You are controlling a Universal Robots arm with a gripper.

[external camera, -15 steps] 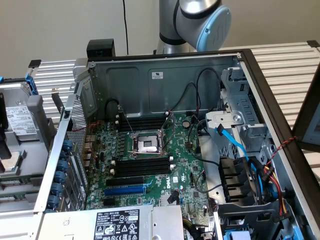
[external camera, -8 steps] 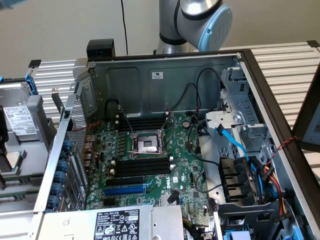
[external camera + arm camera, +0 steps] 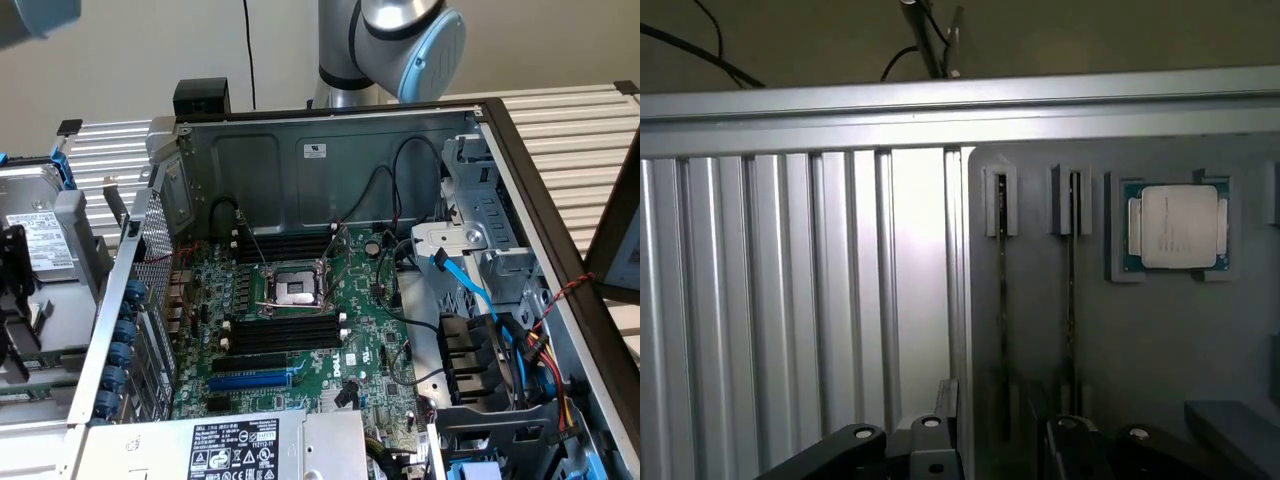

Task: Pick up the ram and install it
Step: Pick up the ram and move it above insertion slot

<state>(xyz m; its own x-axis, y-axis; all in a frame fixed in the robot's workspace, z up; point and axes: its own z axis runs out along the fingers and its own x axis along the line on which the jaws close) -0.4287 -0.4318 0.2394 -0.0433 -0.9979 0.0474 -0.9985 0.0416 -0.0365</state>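
The ram [image 3: 1001, 300] stands on edge in a narrow slot of a grey holder [image 3: 1160, 350], seen as a thin dark line. It lies straight ahead of the end effector [image 3: 990, 450], in line with the gap between its fingers [image 3: 930, 440]. Those fingers are spread wide apart with nothing between them, so the step in hand looks like the approach to the pick-up, the grasp not yet made. Just beside the ram, off the end effector's centre line, a second slot [image 3: 1072, 300] holds what seems a like stick, and beyond that a processor chip [image 3: 1175, 228] sits in its own recess. On the end effector's other side runs the ribbed metal counter [image 3: 760, 300]. In the exterior view the open computer case [image 3: 260, 160] shows the motherboard [image 3: 380, 350] with its black memory slots [image 3: 285, 330] seemingly unfilled, so installing is not yet done. A grasp here would call for keeping the thin edge centred between the fingers, clear of the neighbouring stick, and closing on its flat faces.
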